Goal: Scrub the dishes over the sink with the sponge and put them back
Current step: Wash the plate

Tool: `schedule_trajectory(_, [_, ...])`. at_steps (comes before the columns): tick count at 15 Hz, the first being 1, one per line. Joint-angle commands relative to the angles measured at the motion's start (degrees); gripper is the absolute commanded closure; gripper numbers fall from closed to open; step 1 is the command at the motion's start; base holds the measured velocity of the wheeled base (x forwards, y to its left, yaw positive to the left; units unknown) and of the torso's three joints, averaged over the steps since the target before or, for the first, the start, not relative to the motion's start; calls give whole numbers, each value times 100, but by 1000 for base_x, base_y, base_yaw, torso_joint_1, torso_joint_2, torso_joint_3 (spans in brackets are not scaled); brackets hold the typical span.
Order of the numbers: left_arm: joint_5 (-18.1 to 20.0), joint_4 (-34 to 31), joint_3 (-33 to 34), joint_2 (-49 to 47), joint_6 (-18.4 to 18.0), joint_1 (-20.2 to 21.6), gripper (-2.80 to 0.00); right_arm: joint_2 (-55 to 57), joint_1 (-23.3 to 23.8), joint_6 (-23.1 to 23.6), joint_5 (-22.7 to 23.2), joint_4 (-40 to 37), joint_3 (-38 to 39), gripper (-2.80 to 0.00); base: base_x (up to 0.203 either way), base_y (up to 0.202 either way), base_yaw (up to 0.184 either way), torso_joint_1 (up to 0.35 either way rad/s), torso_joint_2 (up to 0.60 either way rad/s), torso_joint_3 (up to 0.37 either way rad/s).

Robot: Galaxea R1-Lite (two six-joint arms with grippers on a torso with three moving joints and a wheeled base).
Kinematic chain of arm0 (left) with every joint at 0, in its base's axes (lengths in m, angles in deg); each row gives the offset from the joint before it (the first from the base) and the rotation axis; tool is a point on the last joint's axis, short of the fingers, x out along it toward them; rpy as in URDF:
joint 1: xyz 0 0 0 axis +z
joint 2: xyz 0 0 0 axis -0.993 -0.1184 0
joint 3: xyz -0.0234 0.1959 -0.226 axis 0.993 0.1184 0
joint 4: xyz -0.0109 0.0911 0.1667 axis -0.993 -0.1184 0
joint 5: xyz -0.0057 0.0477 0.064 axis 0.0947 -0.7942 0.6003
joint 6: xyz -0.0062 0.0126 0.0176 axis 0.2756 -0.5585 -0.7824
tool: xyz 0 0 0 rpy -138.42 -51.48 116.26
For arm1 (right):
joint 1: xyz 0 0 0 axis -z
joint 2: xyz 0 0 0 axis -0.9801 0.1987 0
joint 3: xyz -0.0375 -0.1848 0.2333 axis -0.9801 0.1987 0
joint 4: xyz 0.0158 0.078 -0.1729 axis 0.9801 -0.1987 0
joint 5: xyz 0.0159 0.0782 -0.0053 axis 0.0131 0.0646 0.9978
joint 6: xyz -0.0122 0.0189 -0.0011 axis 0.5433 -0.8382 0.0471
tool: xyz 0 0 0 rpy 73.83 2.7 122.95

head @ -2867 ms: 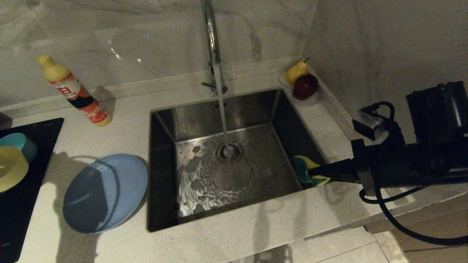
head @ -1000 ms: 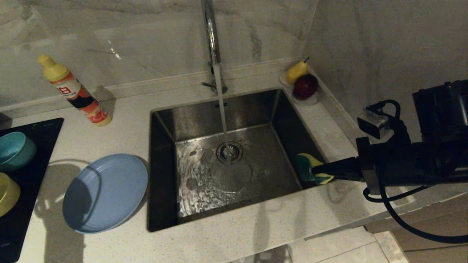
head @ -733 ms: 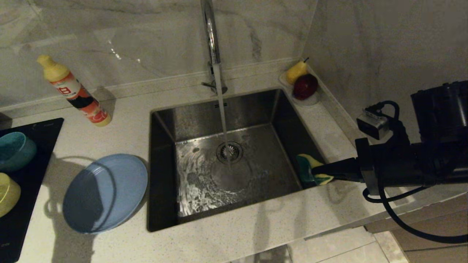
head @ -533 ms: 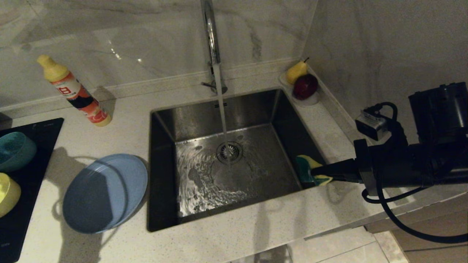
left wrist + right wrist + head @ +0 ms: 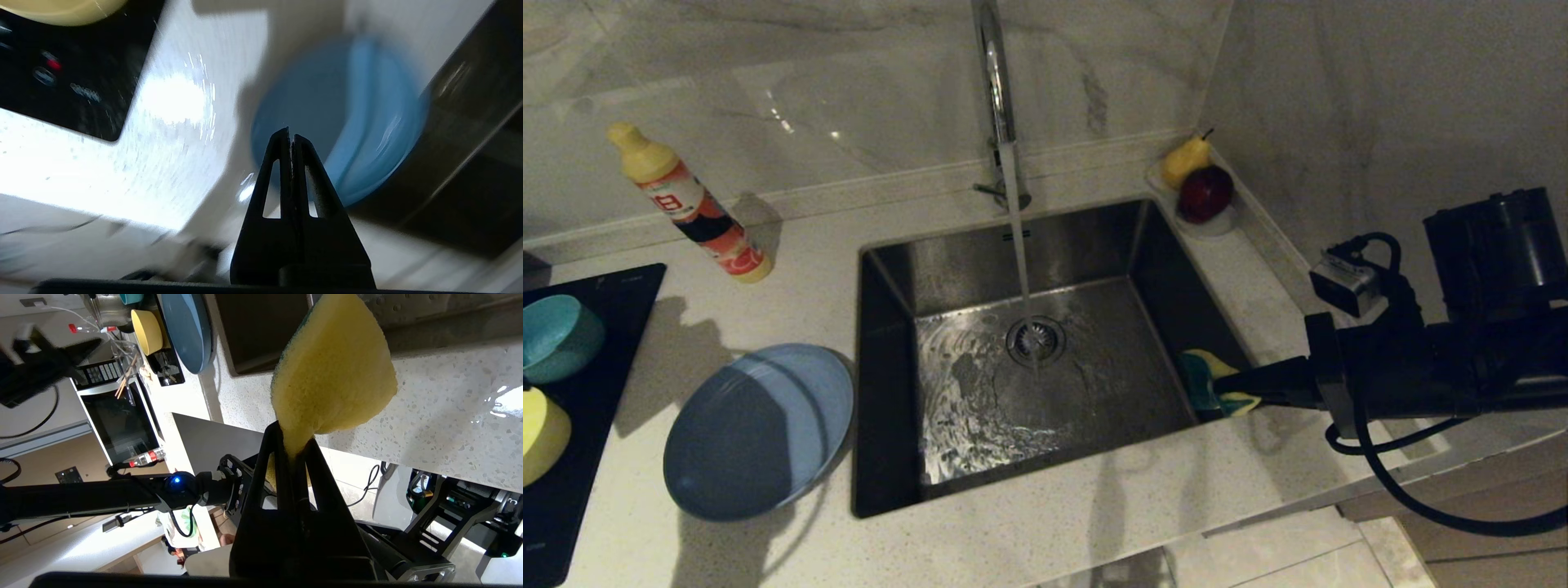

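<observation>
Right gripper (image 5: 1232,384) clamped on the sponge (image 5: 1207,382), hanging at the near-right corner of the sink (image 5: 890,384), just above the rim; in the right wrist view the sponge (image 5: 333,375) is pinched at its narrow end, yellow face toward the camera, green pad on the far side. Left gripper (image 5: 291,136) has its jaws pressed together with nothing between them; it sits above the counter (image 5: 1045,539) left of the sink, tips short of the plate (image 5: 339,122), not touching it. Left arm is out of the head view, only its shadow falls on the counter. Plate (image 5: 758,431) lies flat on the counter just left of the sink's left edge. Teal bowl (image 5: 556,336) and yellow bowl (image 5: 541,433) both stand on the black cooktop (image 5: 572,490) at the far left, teal one farther back, yellow nearer. Tap (image 5: 994,73) running, stream hitting the drain strainer (image 5: 1035,339). Detergent bottle (image 5: 690,204) leans at the back left; pear (image 5: 1184,159) and red apple (image 5: 1205,193) in a dish at the back right corner.
</observation>
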Motion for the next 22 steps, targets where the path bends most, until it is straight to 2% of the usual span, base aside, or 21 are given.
schedule_trajectory(1, [-255, -92, 310, -130, -368, -413, 0, -4, -6, -25, 11, -9, 17, 0, 0, 0, 0, 0, 0, 0])
schedule_trajectory(3, [-681, -48, 632, -413, -588, -736, 0, 31, -6, -25, 2, -9, 35, 0, 0, 0, 0, 0, 0, 0])
schedule_trajectory(5, [-713, -19, 793, -562, -729, -909, 0, 26, -6, -16, 2, -9, 52, 0, 0, 0, 0, 0, 0, 0])
schedule_trajectory(6, [-719, 8, 842, -608, -739, -990, -280, 22, 3, -16, -7, -9, 52, 0, 0, 0, 0, 0, 0, 0])
schedule_trajectory(10, [-748, 275, 961, -738, -742, -1034, -280, 62, 3, 4, 0, 8, 55, 0, 0, 0, 0, 0, 0, 0])
schedule_trajectory(14, [-826, 814, 1446, -851, -791, -1079, -280, 119, 3, 1, 11, 34, 52, 0, 0, 0, 0, 0, 0, 0])
schedule_trajectory(17, [-1000, 1200, 1711, -895, -759, -1268, -280, 171, 3, 18, 11, 57, 113, 0, 0, 0, 0, 0, 0, 0])
schedule_trajectory(22, [-985, 1236, 1773, -904, -684, -1518, -280, 163, 3, 28, 2, 55, 123, 0, 0, 0, 0, 0, 0, 0])
